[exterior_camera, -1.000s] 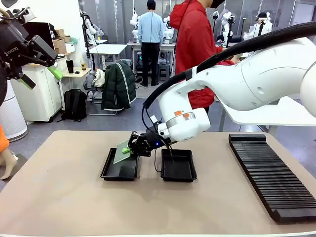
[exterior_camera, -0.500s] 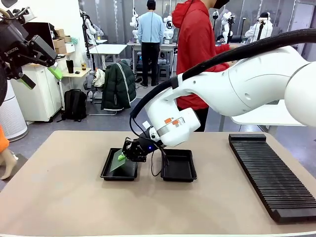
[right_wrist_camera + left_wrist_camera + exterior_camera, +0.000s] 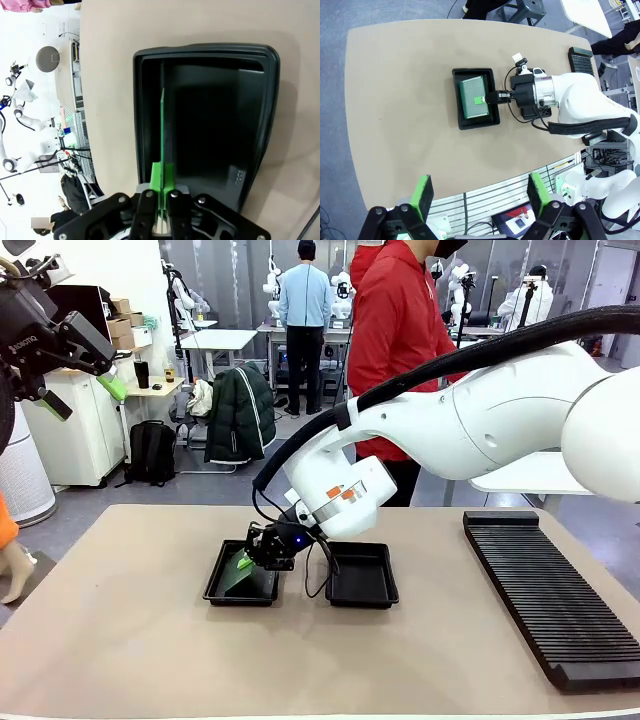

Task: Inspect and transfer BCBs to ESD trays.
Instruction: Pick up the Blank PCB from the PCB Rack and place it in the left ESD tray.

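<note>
A green BCB point(image 3: 235, 573) is pinched by one edge in my right gripper point(image 3: 247, 558), which is shut on it. The board tilts down into the left ESD tray point(image 3: 228, 596), its low edge near the floor. In the right wrist view the BCB point(image 3: 162, 125) stands edge-on over the black tray point(image 3: 200, 49), my right gripper point(image 3: 161, 199) clamping its near end. From above, the board point(image 3: 472, 97) covers most of that tray point(image 3: 456, 100). A second ESD tray point(image 3: 362, 578) lies just right, bare. My left gripper point(image 3: 88, 398) hangs open high at the far left, its green pads point(image 3: 422, 194) wide apart.
A long black ribbed rack point(image 3: 550, 590) runs along the table's right side. A person in a red jacket point(image 3: 398, 330) stands at the far edge, behind my right arm. Bare tan tabletop point(image 3: 120, 640) spreads left of and in front of the trays.
My right gripper has carried the BCB leftward and down, from just above the left tray into it. The left arm has stayed still.
</note>
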